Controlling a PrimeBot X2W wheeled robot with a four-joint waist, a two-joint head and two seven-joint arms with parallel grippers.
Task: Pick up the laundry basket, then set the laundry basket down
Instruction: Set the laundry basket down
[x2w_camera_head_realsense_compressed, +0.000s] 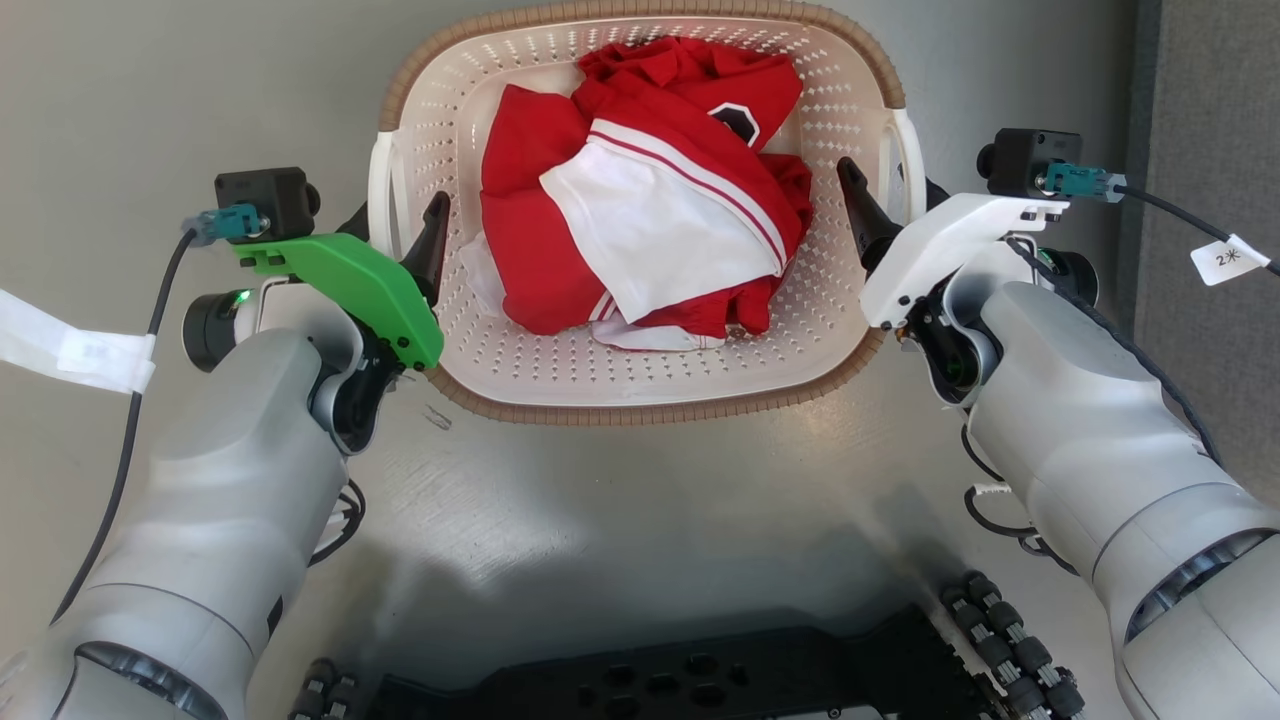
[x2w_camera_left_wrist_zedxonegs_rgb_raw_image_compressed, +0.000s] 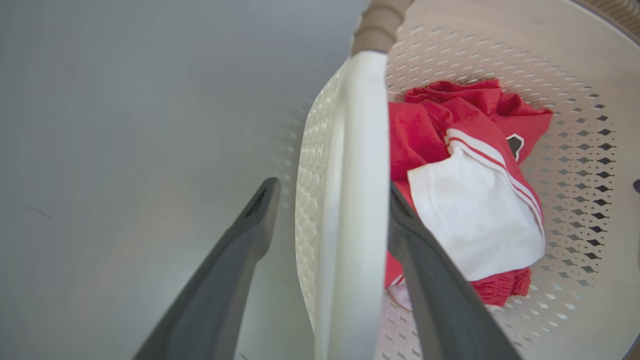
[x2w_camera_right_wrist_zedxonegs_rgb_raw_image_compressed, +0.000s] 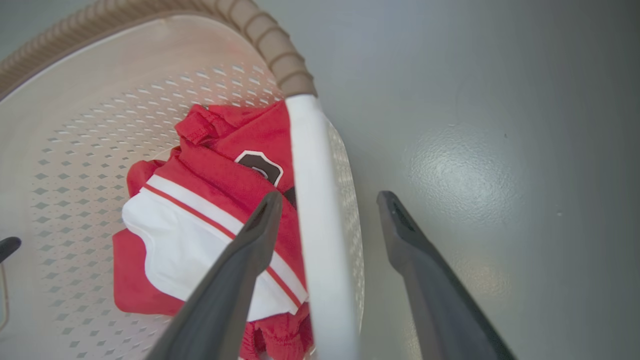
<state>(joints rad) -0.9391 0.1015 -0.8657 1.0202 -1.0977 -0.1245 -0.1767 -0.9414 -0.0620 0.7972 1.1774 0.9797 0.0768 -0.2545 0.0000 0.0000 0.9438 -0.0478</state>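
**Basket straddled at both handles**

The laundry basket (x2w_camera_head_realsense_compressed: 640, 412) sits in the middle of the head view, just ahead of the robot's dark base (x2w_camera_head_realsense_compressed: 680, 680), over a grey floor (x2w_camera_head_realsense_compressed: 620, 520). It rests on that floor. Inside lies a crumpled heap of red and white clothes (x2w_camera_head_realsense_compressed: 650, 200), with a small dark badge on top.

The left gripper (x2w_camera_left_wrist_zedxonegs_rgb_raw_image_compressed: 330, 192) is at the basket's white left handle (x2w_camera_left_wrist_zedxonegs_rgb_raw_image_compressed: 360, 200). Its fingers (x2w_camera_left_wrist_zedxonegs_rgb_raw_image_compressed: 235, 260) are apart, one outside the wall with a clear gap and the other inside, close against the handle, above the clothes.

The right gripper (x2w_camera_right_wrist_zedxonegs_rgb_raw_image_compressed: 328, 197) straddles the white right handle (x2w_camera_right_wrist_zedxonegs_rgb_raw_image_compressed: 320, 225) in the same way. Its fingers (x2w_camera_right_wrist_zedxonegs_rgb_raw_image_compressed: 425, 270) are spread, one inside over the clothes and one outside over the floor, and a gap shows on each side of the handle.
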